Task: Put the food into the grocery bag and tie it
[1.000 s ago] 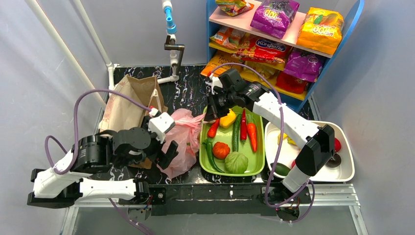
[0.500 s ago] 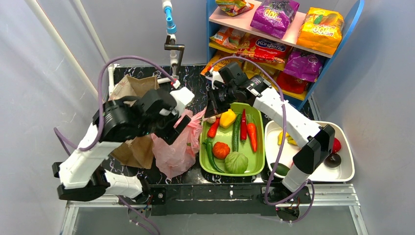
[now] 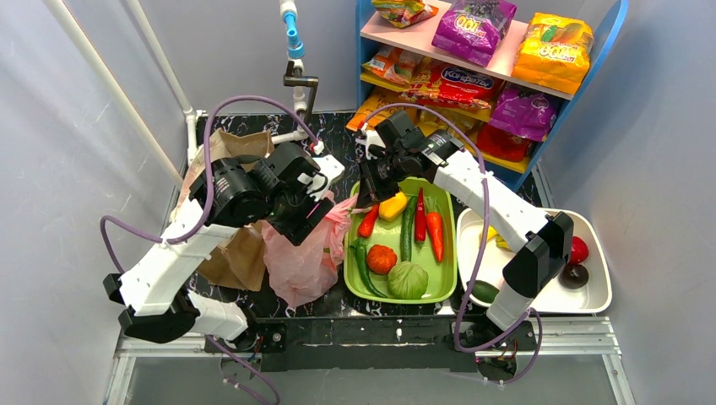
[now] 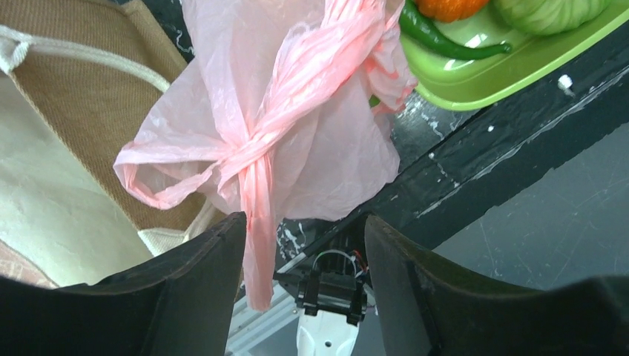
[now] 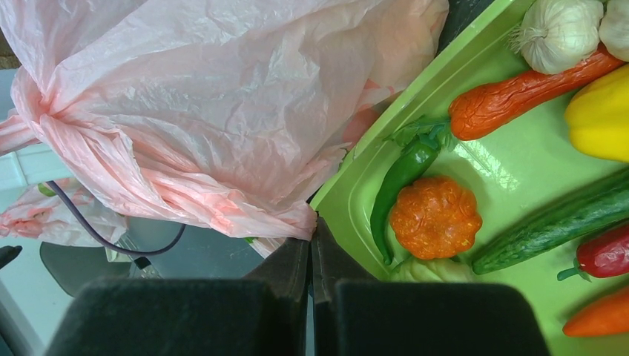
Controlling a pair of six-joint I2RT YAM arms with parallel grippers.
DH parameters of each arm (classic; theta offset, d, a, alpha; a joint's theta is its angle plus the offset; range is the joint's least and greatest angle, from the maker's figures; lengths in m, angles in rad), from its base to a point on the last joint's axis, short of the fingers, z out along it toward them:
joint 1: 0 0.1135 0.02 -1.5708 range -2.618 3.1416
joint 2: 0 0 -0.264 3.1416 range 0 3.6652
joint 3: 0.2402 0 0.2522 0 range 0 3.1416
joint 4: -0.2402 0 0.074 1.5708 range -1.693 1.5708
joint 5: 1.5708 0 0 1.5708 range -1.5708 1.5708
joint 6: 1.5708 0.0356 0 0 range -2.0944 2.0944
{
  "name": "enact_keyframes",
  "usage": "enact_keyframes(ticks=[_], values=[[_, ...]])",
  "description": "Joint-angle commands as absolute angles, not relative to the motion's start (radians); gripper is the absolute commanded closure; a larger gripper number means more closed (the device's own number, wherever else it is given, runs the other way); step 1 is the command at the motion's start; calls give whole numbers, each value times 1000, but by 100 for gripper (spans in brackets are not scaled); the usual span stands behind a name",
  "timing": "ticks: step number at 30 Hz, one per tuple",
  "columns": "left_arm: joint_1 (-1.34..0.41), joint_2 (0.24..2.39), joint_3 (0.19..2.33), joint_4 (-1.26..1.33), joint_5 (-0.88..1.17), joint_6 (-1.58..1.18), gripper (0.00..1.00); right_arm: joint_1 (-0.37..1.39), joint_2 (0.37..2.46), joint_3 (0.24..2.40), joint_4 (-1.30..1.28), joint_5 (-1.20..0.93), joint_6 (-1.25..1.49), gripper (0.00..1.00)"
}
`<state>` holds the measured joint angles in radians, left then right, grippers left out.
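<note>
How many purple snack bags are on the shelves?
2: one purple snack bag on the top shelf, another lower down at the right; others may be hidden.

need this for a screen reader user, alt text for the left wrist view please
A thin pink plastic bag, handles twisted into a loose knot, sits before the open left gripper, one strand trailing between its dark fingers. A brown paper bag lies left, a green tray of vegetables top right.

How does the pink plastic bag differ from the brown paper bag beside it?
The pink bag is thin, translucent and crinkled; the brown bag is stiff and opaque. The pink bag's handles are twisted into a knot; the brown bag shows no knot. Both lie left of the green tray.
</note>
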<state>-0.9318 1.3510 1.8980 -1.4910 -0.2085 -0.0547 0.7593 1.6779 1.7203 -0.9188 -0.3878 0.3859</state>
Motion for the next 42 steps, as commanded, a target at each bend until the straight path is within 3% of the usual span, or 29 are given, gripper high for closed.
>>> enact_keyframes(ticks=[1,15,28,35,39,42], values=[[-927,1302,1854,-1593,-246,-48,43,759,1655,1721,-925,-398,379,99],[-925,1250,1712,-1491,-350,-47,47,760,1661,1712,-921,-423,381,99],[-925,1279,1707,-1452,-383,-8,64,759,1659,1699,-923,-429,377,99],[-925,1283,1700,-1439,-393,-4,79,759,1660,1700,-920,-430,376,99],[-926,1285,1706,-1430,-378,-4,100,759,1661,1699,-922,-429,376,99],[-926,1282,1720,-1427,-354,-4,100,759,1661,1703,-922,-426,374,99]])
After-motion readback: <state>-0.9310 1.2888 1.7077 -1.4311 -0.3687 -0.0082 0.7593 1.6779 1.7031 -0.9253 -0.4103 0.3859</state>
